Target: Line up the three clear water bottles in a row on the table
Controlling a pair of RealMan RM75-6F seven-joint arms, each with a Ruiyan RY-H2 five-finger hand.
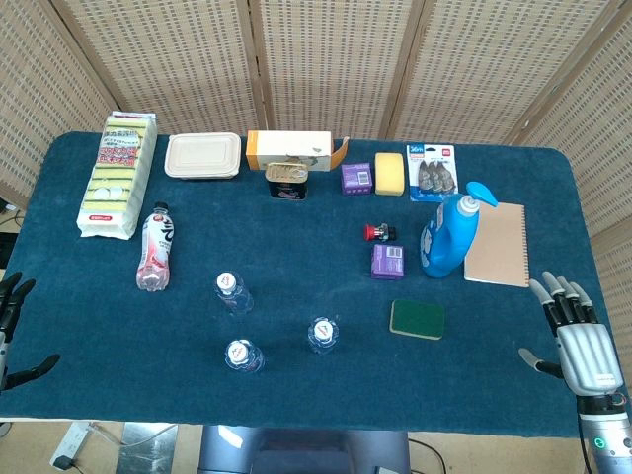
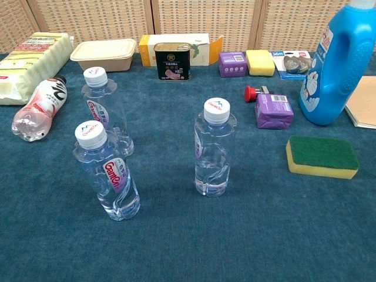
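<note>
Woven cane screens stand behind a table (image 1: 118,395) covered in deep blue, slightly napped cloth. On its near half stand 3 clear water bottles, all upright with white caps: the near-left bottle (image 2: 109,176), the far-left bottle (image 2: 104,111) just behind it, and the right bottle (image 2: 214,150) well apart to the right. Seen from above they form a loose triangle, not a row.

Both hands sit at the table's edges, well away from the bottles. The left hand (image 1: 12,316) shows only dark fingers, apart, holding nothing. The right hand (image 1: 578,341) lies with silvery fingers spread, also empty.

My guess is that no bottle has been grasped yet. The simplest fix looks like bringing the far-left bottle forward and between the other 2, or shifting the right one into line. The bottles are thin, ribbed plastic, smooth and probably slippery, so I would grip mid-body around the label, gently enough not to crush it, and keep it upright when setting it down on the soft cloth.

A pink bottle (image 1: 155,249) lies on its side nearby; a green-topped sponge (image 2: 322,157) and blue detergent jug (image 2: 332,64) sit to the right.
</note>
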